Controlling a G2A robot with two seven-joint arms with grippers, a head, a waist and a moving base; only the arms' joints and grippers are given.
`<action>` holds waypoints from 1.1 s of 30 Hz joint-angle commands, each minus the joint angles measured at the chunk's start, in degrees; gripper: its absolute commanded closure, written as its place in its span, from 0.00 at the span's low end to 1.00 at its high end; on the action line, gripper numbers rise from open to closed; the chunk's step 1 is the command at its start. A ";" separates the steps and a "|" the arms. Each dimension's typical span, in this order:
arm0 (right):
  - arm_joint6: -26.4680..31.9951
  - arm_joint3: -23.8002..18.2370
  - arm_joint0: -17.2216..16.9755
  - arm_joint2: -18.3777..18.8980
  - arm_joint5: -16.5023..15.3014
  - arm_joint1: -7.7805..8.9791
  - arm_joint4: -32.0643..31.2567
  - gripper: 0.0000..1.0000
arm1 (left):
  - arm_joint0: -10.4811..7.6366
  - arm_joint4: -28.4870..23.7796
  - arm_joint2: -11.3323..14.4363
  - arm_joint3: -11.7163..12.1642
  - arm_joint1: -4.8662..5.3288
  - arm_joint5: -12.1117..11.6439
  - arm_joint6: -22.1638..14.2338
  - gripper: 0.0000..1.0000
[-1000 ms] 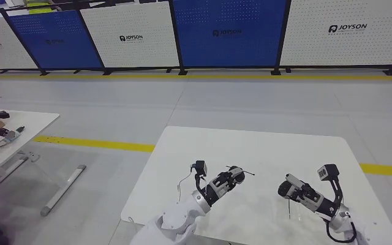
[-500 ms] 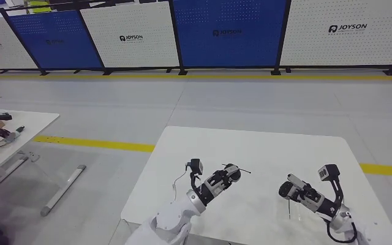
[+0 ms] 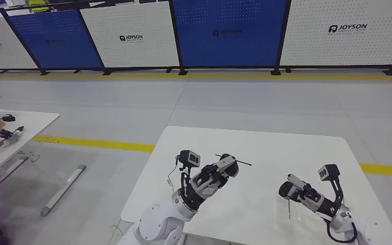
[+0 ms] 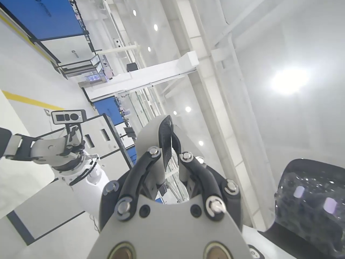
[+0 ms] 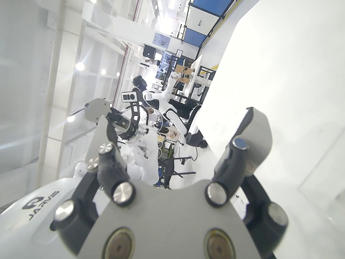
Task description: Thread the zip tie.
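A thin black zip tie [image 3: 235,160] sticks out on both sides of my left gripper [image 3: 227,162], which is shut on it and held above the middle of the white table [image 3: 275,144]. In the left wrist view the left gripper [image 4: 167,136] points upward at the ceiling with its black pads pressed together. My right gripper [image 3: 283,190] hovers well above the table's right front part, apart from the left one. In the right wrist view the right gripper [image 5: 175,119] stands wide open with nothing between its fingers. A second thin dark strip [image 3: 289,208] lies on the table beside the right arm.
The table's near edge [image 3: 131,214] runs close to the left arm's base. Blue and white partition panels [image 3: 229,33] line the far side of the floor. Another white table [image 3: 24,122] stands off to the left.
My left arm has risen and swung left and away from me, carrying the zip tie with it. The right arm has stayed where it was.
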 commanded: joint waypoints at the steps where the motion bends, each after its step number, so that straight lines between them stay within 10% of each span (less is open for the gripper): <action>1: 0.00 0.00 0.00 0.00 0.00 0.00 0.00 0.00 | -0.01 0.07 0.03 0.04 -0.01 -0.01 0.04 1.00; 22: 0.00 0.00 0.00 0.00 0.00 0.00 0.00 0.00 | -1.05 -11.14 0.67 -0.02 0.00 4.47 -4.36 1.00; 33: 0.00 0.00 0.00 0.00 0.00 0.00 0.00 0.00 | -2.60 3.45 4.80 11.26 0.21 6.94 -3.74 1.00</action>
